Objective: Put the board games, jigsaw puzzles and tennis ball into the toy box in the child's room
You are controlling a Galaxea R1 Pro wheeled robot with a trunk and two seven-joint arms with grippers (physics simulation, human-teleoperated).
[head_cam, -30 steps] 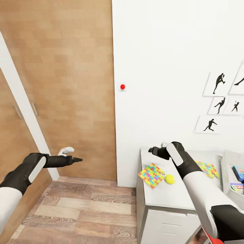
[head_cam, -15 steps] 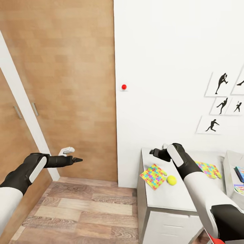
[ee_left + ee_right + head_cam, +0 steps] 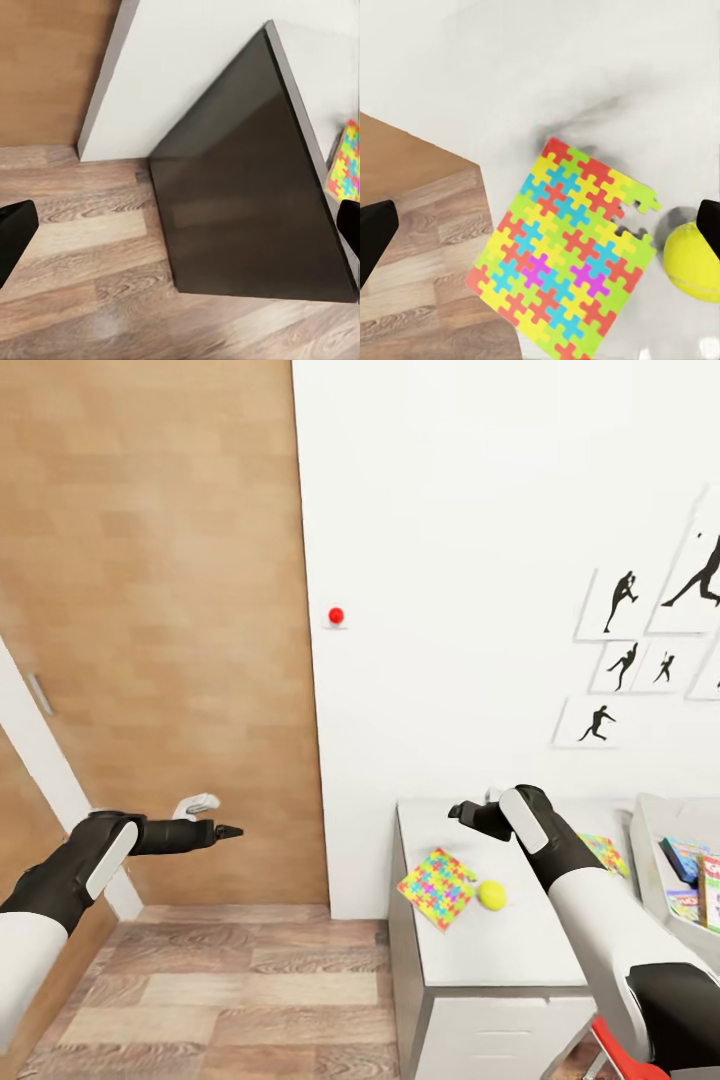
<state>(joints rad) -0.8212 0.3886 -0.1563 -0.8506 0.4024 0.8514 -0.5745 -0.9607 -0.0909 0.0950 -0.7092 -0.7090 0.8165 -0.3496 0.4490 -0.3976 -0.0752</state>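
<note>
The right pincer (image 3: 462,812) hovers spread over the table (image 3: 500,950), empty. The jigsaw puzzle (image 3: 564,257) looks thin, light, floppy — pinch its overhanging edge; the tennis ball (image 3: 694,262) may roll.

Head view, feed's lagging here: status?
Both grippers open, empty. Right gripper above jigsaw puzzle; tennis ball beside it on table. Nothing blocking.

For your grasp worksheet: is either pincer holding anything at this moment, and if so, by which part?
Nothing is held. The right pincer hangs open above the jigsaw puzzle and tennis ball; the left pincer is open over the floor.
</note>
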